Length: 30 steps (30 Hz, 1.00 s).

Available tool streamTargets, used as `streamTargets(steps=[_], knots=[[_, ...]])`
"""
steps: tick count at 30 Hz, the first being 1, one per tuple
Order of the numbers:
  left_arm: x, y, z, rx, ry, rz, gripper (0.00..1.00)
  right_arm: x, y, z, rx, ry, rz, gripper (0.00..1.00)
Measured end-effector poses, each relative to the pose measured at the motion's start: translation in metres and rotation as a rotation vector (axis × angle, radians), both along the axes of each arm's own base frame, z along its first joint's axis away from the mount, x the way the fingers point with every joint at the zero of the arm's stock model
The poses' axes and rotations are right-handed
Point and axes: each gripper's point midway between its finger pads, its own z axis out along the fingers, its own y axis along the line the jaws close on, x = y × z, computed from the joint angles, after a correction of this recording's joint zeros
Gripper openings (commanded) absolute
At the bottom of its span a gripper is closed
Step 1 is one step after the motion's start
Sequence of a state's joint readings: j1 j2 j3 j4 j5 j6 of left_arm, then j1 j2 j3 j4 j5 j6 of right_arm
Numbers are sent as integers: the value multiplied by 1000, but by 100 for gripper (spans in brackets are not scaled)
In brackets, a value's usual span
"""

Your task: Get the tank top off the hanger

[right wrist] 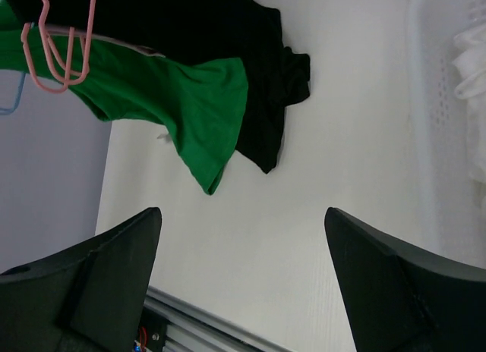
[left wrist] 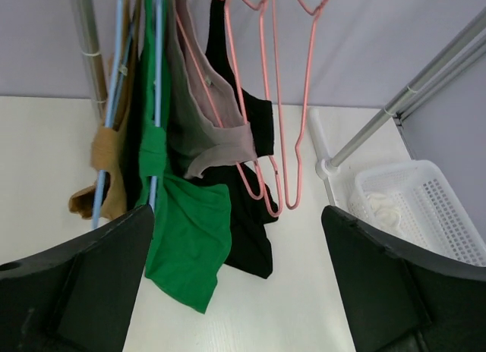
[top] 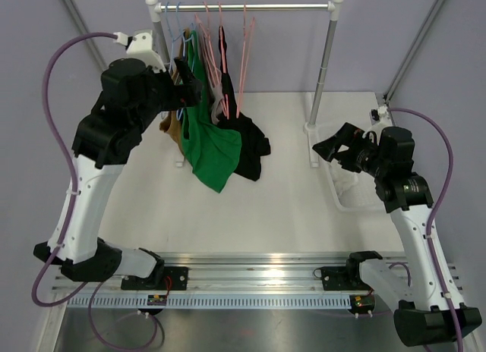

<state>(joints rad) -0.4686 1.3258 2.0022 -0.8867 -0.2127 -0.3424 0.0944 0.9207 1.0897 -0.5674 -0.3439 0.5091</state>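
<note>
The green tank top [top: 209, 151] hangs lengthwise from a blue hanger [left wrist: 157, 64] on the rail [top: 243, 6], its hem pooling on the table [top: 288, 215] toward the arms. The left gripper [left wrist: 237, 215] and the right gripper [right wrist: 243, 215] both gape wide and hold nothing.

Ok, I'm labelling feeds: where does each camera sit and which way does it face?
Top: above and behind, looking down on table, rack; left arm, right arm show.
Left wrist: by left gripper, facing hangers, green top; own fingers below.
Right wrist: by right gripper, facing table, basket; own fingers below.
Shared: all see the green top.
</note>
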Motion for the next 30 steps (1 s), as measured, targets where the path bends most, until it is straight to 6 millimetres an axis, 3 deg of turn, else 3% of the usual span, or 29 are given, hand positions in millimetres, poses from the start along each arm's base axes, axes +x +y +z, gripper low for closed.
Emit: streamTargets(steps=[6,11,15,19,23,30], knots=[[40,-43,-17,25,17,-66,80,-29,13,5,54,-27,85,88],[76,-66,-19,27,-22,-77,76,-57,22,6,98,-52,150,87],[107,-82,-26,24,-52,-73,69,-68,22,7,93,-60,162,87],[136,-94,-35,42,-72,-59,65,-77,24,10,101,-69,188,87],[162,-101,-44,75,-92,-33,50,-86,29,13,113,-86,223,86],[193,-104,-56,130,-114,19,47,-92,33,9,125,-82,255,85]])
